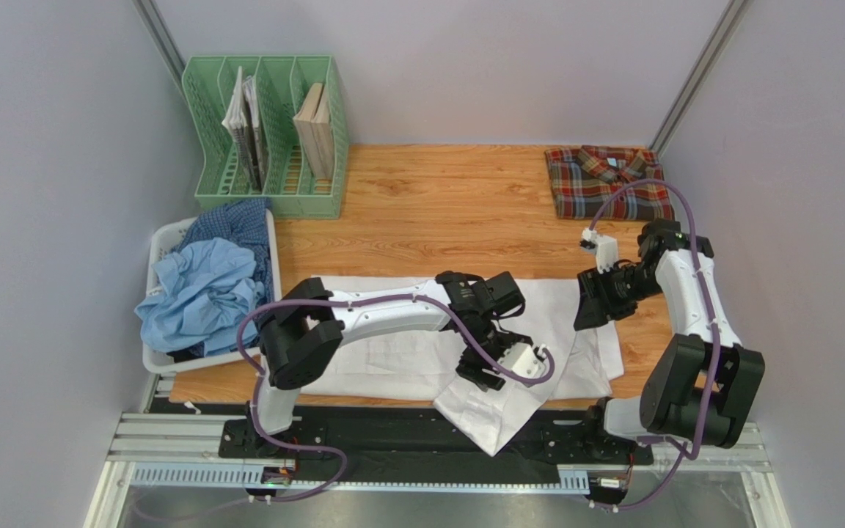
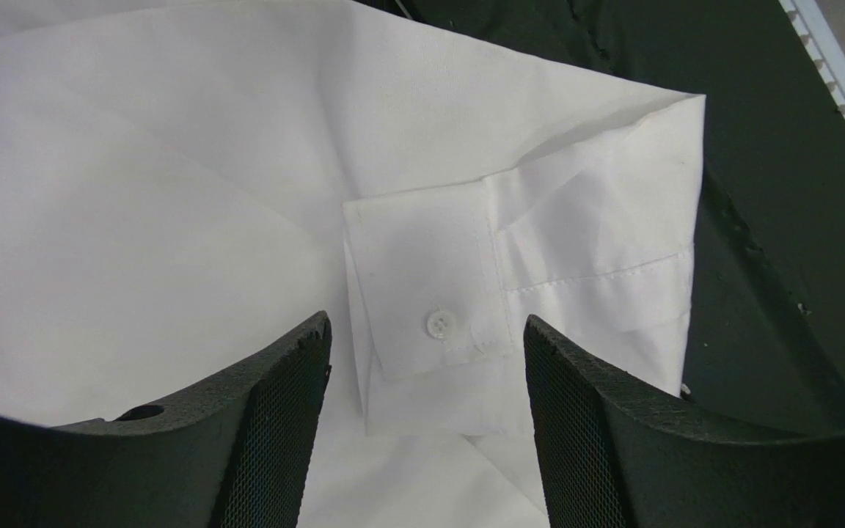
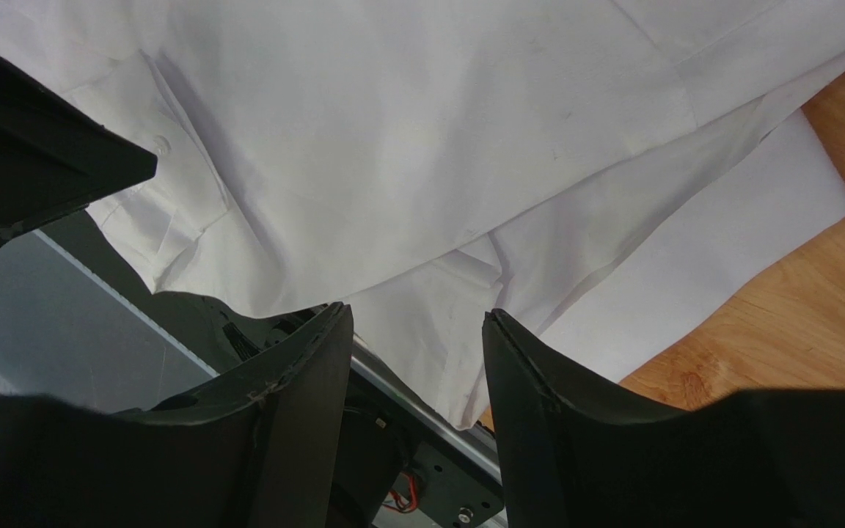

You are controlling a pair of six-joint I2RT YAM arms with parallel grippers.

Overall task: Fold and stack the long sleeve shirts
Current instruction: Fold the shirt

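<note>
- Top external view: the table [image 1: 438,209] is light wood. Both arm bases sit on a black rail [image 1: 394,440] at its near edge.
- The white shirt [image 1: 394,358] lies spread across the near half of the table, from left of centre to the right arm. One corner hangs over the near edge onto the rail.
- The basket [image 1: 168,237], white, stands at the left edge. A crumpled light blue shirt [image 1: 201,297] fills it and spills over its left rim. A dark blue checked shirt [image 1: 234,220] is bunched behind that one.
- The rack [image 1: 207,121], green, stands upright at the far left corner, with books [image 1: 315,127] in two slots.
- The plaid shirt [image 1: 605,182] lies folded at the far right corner, well apart from the white shirt.
- The left gripper [image 2: 427,330] points down over the near right part of the white shirt [image 2: 118,220]. Its jaws stand wide apart and hold nothing.
- The right gripper [image 3: 416,319] hovers over the right edge of the white shirt [image 3: 449,132]. Its jaws stand apart with a narrower gap and hold nothing. The tips are clear of the cloth.
- The cuff [image 2: 427,264], in the left wrist view, lies flat on the shirt below the gap between the left fingers, beside the overhanging corner.
- The button [image 2: 438,322], white, sits on the cuff near the fingers.
</note>
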